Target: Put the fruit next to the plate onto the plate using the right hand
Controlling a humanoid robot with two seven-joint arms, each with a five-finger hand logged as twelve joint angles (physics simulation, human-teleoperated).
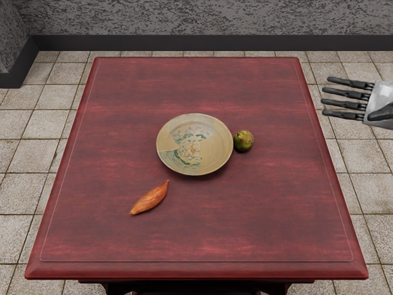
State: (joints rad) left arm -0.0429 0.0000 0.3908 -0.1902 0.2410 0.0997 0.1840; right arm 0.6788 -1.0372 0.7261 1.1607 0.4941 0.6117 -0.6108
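Well, the right hand (361, 101) hangs out by the far right side of the tabletop (295, 203). Its fingers are straight and spread, and it holds nothing. The left arm is nowhere to be seen.

The fruit (243, 141), small, greenish and roundish, sits well ahead of the fingertips and somewhat nearer to me. It lies just on the hand's side of the plate (216, 161), right against the rim, though I can't tell if they touch. Nothing is on the plate yet.

My worry is the approach. That fruit looks ready to roll, so a fingertip arriving low could nudge it away. With the rim so close, the fingers may also catch the plate and shove it. Farther beyond lies an orange thing (149, 198), close to the plate; reaching for that would be the wrong pick.
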